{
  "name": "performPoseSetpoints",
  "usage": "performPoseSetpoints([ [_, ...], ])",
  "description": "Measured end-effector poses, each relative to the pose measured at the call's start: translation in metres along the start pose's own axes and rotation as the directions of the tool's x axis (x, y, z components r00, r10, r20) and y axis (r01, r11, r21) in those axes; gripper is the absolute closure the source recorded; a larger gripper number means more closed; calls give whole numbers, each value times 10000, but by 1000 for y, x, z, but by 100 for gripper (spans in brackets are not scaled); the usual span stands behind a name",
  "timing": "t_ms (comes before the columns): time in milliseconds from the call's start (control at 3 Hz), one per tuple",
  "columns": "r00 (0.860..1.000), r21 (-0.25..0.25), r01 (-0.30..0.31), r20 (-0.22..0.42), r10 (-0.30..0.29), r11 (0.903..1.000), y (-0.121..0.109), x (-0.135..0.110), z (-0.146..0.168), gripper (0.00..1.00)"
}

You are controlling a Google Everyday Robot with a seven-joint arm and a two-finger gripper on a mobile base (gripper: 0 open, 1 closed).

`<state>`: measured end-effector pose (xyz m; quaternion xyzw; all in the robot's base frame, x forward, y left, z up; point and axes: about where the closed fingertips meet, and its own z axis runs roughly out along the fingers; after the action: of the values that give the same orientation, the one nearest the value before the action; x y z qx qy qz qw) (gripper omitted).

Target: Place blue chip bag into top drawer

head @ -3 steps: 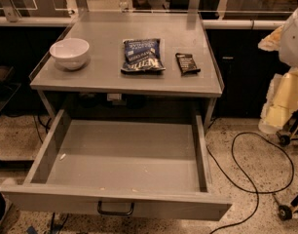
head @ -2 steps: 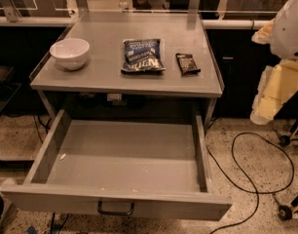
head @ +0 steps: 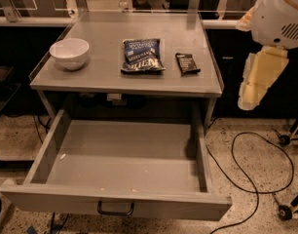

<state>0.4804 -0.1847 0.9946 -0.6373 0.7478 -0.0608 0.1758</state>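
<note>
claw point(head: 258, 82) far R, open; blue chip bag point(head: 141, 56) on table point(head: 100, 82); top drawer point(head: 66, 199) open

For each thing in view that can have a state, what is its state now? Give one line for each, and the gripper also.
top drawer: pulled open, only small crumbs inside.
blue chip bag: lying flat on the table, not held.
white bowl: upright on the table's left part, looks empty.
black packet: lying flat, right of the bag, apart from it.
gripper: in the air beyond the table's right edge, touching nothing.
</note>
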Motion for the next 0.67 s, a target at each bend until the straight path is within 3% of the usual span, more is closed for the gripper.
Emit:
performPoseSetpoints([
  [667,9987,223,-501,-42,502,9985,-44,-22,37,0],
])
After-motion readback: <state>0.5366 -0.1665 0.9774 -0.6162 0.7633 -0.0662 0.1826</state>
